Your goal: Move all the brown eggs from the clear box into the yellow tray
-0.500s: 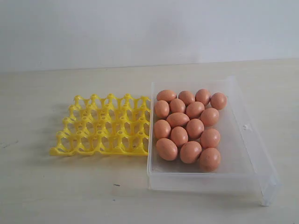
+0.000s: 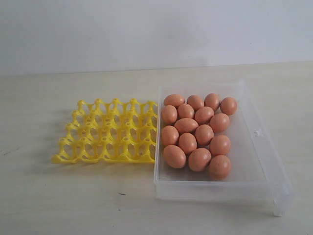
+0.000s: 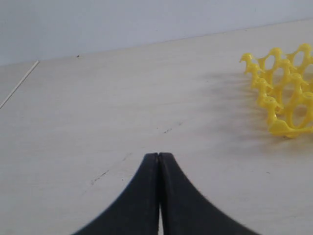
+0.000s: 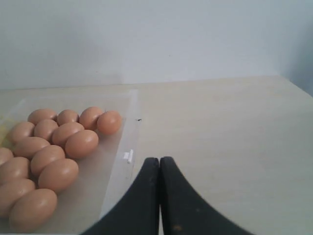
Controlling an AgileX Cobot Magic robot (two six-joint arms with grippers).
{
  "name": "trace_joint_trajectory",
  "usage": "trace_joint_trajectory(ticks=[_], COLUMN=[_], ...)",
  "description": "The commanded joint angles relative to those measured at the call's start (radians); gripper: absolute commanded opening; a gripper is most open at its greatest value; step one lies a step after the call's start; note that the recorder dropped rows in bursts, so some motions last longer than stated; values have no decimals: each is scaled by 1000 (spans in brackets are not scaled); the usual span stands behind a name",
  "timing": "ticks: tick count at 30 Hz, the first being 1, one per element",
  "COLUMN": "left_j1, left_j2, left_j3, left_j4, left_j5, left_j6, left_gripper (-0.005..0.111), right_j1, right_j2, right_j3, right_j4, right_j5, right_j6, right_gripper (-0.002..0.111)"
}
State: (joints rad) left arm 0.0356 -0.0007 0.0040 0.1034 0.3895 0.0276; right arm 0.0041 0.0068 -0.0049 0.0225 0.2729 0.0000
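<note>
Several brown eggs [image 2: 195,127] lie packed together in the left part of the clear box [image 2: 259,161] on the table, also seen as brown eggs [image 4: 54,147] in the right wrist view inside the clear box [image 4: 117,166]. The yellow tray [image 2: 107,132] sits against the box's left wall with no egg in any cup I can see; its corner shows as yellow tray [image 3: 283,93]. My left gripper [image 3: 159,156] is shut on nothing over bare table, apart from the tray. My right gripper [image 4: 159,160] is shut with nothing in it, beside the box's rim tab [image 4: 128,155]. Neither gripper appears in the exterior view.
A pale wooden table [image 2: 58,196] carries everything, with a plain white wall [image 2: 146,29] behind. A table seam or edge line [image 3: 19,83] runs at the far side in the left wrist view. The right portion of the box holds no eggs.
</note>
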Motion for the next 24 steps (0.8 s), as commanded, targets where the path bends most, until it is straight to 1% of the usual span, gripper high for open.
trace_joint_trajectory(ticks=[1,4,6,10,14,19,24], left_j1=[-6,-6,-6,-6,-6,-6,-6], left_j2=[1,1,1,1,1,1,1], left_j3=[-4,-4,-4,-4,-4,-4,-4], left_j4=[-2,-2,-2,-2,-2,-2,-2], left_j5=[-9,-9,-9,-9,-9,-9,-9], left_j6=[-4,-4,-4,-4,-4,-4,-4], left_gripper=[0,0,0,0,0,0,0], right_j1=[-4,-4,-4,-4,-4,-4,-4], right_j2=[-7,-7,-7,46,146,283,389], right_j3=[-58,-203,-303,-479,-613,-694,-711], right_j4=[163,190,188,175,110,96,54], right_j5=[-76,-99,-79,67,236,342,369], right_j6=[0,14,65,78,78,78,78], right_gripper=[0,0,0,0,0,0,0])
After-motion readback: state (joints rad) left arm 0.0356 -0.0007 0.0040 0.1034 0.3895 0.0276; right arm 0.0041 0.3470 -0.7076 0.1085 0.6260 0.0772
